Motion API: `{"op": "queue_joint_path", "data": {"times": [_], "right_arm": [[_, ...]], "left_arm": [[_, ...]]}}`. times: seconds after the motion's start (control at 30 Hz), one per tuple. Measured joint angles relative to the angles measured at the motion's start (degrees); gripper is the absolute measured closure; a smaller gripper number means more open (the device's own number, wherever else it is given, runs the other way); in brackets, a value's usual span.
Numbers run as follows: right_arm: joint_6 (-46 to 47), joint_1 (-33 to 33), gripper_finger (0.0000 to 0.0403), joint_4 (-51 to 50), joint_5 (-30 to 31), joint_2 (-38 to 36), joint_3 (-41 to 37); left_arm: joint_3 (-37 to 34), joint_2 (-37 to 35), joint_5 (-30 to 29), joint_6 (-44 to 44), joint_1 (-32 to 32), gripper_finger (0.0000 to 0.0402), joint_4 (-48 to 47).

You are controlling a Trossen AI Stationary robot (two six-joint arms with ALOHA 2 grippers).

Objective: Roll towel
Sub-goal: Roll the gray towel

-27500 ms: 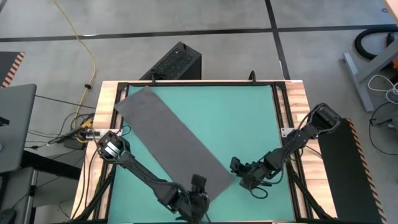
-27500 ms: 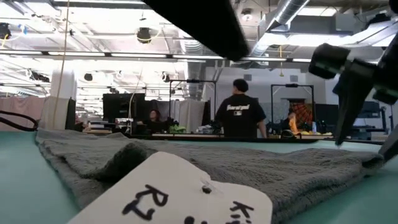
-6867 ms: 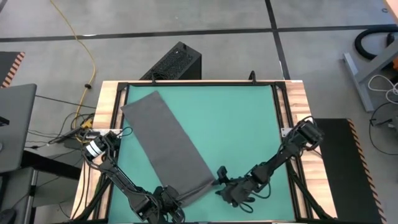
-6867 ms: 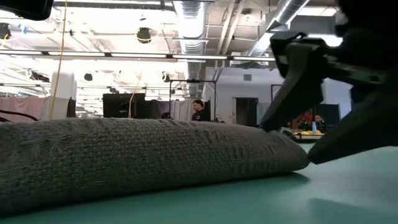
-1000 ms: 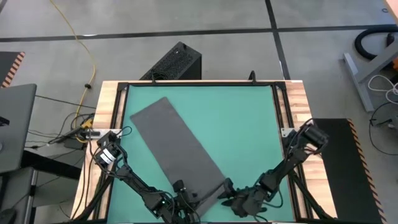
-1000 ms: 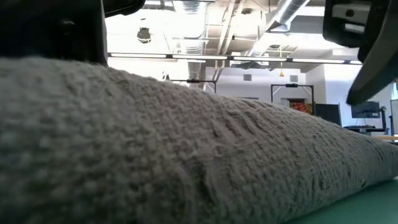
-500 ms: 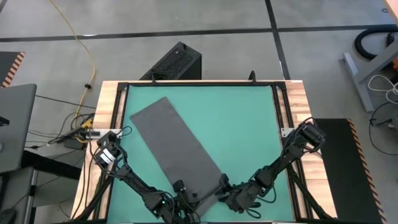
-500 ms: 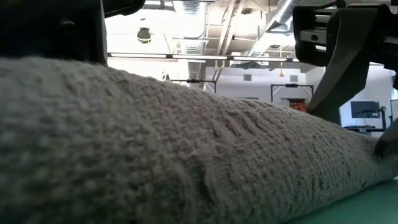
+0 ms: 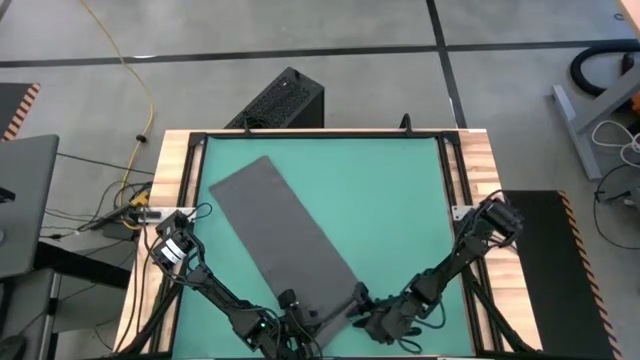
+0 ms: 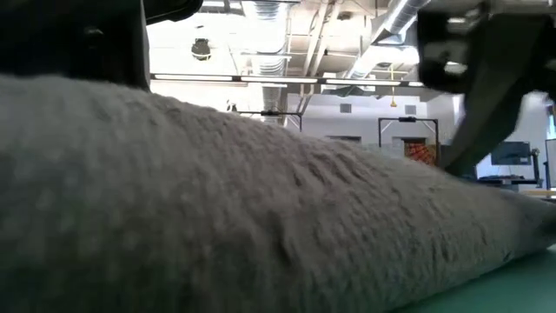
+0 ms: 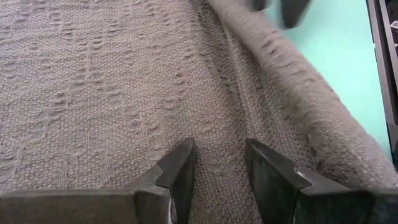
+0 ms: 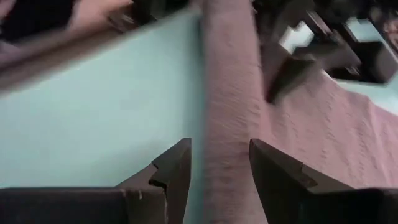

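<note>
The dark grey towel (image 9: pixel 285 235) lies flat and slantwise on the green mat (image 9: pixel 410 200), from the far left toward the near middle. Its near end is wound into a roll (image 11: pixel 298 81) that fills the low view (image 10: pixel 261 217). My left gripper (image 9: pixel 292 303) is open over the flat cloth just beside the roll (image 11: pixel 219 155). My right gripper (image 9: pixel 358 300) is open at the roll's right end, one finger on each side of the roll (image 12: pixel 227 93). My left gripper's fingertips (image 11: pixel 186 149) slant down onto the flat cloth (image 11: pixel 217 124) next to the roll; I cannot tell whether they touch it. My right gripper's fingers (image 12: pixel 180 155) lie along the roll's two sides near its right end; whether they touch it I cannot tell.
Bare mat lies to the right of the towel and beyond it (image 9: pixel 400 170). A wooden frame with black rails (image 9: pixel 470 180) borders the mat. A black box (image 9: pixel 282 100) stands on the floor past the far edge.
My right gripper has edged toward the table's left, up to the right end of the roll, with its fingers at the same gap. The towel and the roll lie as before.
</note>
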Motion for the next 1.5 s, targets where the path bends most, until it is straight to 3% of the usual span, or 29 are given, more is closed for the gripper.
{"op": "queue_joint_path", "data": {"times": [0.27,0.43,0.5,0.57,0.73,0.87,1.0,1.07,1.23,1.5], "right_arm": [[0.5,-2.2,0.0229,0.4,0.4,3.1,0.4],[5.1,-2.8,0.0315,-3.4,-0.8,3.6,1.3],[7.1,-3.4,0.0361,-5.3,-3.1,3.3,2.0],[8.9,-4.0,0.0382,-7.2,-5.7,3.3,3.1],[19.6,-7.3,0.0375,-19.8,-15.2,3.3,9.9],[24.9,-11.7,0.0378,-30.7,-29.0,3.4,15.4],[29.2,-16.5,0.0374,-33.4,-44.8,3.7,17.4],[30.8,-18.9,0.0373,-33.5,-49.3,3.8,17.6],[31.7,-23.0,0.0374,-33.3,-50.3,3.8,17.8],[32.1,-25.3,0.0373,-33.2,-51.3,3.7,17.8]], "left_arm": [[0.0,0.0,0.2,0.7,0.0,0.0269,0.1],[0.0,-0.6,0.9,2.0,0.0,0.0269,-0.6],[0.0,-1.5,0.8,3.5,0.0,0.0269,-1.1],[-0.1,-3.0,0.1,4.0,0.0,0.0269,-2.8],[-0.1,-7.6,-2.9,6.8,0.0,0.0269,-3.7],[-0.1,-9.5,-3.8,8.9,0.0,0.0269,-2.1],[0.0,-8.8,-0.4,13.3,0.0,0.0269,7.2],[0.1,-8.0,1.3,14.2,0.0,0.0269,9.5],[0.0,-8.0,-0.1,13.2,-0.3,0.0269,9.6],[0.0,-6.2,3.0,7.7,0.0,0.0269,6.2]]}}
